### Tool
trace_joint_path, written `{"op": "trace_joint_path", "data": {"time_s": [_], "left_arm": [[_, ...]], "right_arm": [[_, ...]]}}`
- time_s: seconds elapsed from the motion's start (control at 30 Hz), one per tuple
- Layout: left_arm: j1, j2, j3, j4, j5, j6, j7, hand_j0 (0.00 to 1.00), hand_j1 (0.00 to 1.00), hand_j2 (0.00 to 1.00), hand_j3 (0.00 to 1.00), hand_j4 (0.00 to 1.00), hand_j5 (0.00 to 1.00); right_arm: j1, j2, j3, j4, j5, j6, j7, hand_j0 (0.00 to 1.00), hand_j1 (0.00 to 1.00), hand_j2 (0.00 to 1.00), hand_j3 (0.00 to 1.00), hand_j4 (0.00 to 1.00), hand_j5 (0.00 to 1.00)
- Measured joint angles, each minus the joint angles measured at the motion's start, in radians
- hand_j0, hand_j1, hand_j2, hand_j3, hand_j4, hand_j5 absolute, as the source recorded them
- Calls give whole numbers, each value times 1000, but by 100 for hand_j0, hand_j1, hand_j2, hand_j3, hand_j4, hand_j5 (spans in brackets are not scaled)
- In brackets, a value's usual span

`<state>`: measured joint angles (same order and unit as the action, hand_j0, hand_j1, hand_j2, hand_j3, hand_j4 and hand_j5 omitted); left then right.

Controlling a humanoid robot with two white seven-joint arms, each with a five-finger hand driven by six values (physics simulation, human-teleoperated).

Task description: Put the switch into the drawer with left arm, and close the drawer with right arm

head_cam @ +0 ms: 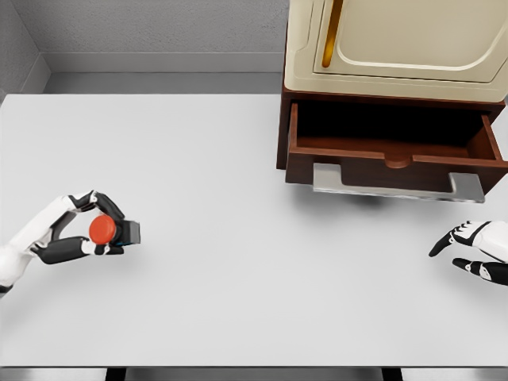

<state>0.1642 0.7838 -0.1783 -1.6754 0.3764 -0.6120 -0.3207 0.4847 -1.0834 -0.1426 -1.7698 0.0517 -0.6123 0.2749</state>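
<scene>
The switch (111,230) is a small dark box with a round red button, at the left of the white table. My left hand (83,228) is curled around it, fingers above and below the button. The brown drawer (394,151) stands pulled open under a cream cabinet at the upper right, with a silver handle (397,184) along its front; its inside looks dark and bare. My right hand (470,250) rests at the right edge, below the drawer's right end, fingers relaxed and holding nothing.
The cream cabinet (397,44) with an orange handle fills the upper right corner. The white table (238,238) stretches between the two hands. A grey wall runs behind the table's far edge.
</scene>
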Motion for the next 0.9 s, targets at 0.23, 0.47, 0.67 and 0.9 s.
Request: {"op": "trace_joint_path", "data": {"time_s": [0.23,0.47,0.67,0.9], "left_arm": [[-64,-28,-5,-35,-8,0,-1,31,31,31,31,31,31],[-126,-82,-42,-50,-26,0,-1,31,31,31,31,31,31],[-158,-160,-48,-74,-60,0,-1,31,31,31,31,31,31],[-227,-258,-49,-86,-126,0,-2,31,31,31,31,31,31]], "right_arm": [[0,0,-1,0,0,0,0,58,58,58,58,58,58],[0,0,-2,0,0,0,0,58,58,58,58,58,58],[0,0,-2,0,-1,0,0,58,58,58,58,58,58],[0,0,-3,1,-1,0,0,58,58,58,58,58,58]]}}
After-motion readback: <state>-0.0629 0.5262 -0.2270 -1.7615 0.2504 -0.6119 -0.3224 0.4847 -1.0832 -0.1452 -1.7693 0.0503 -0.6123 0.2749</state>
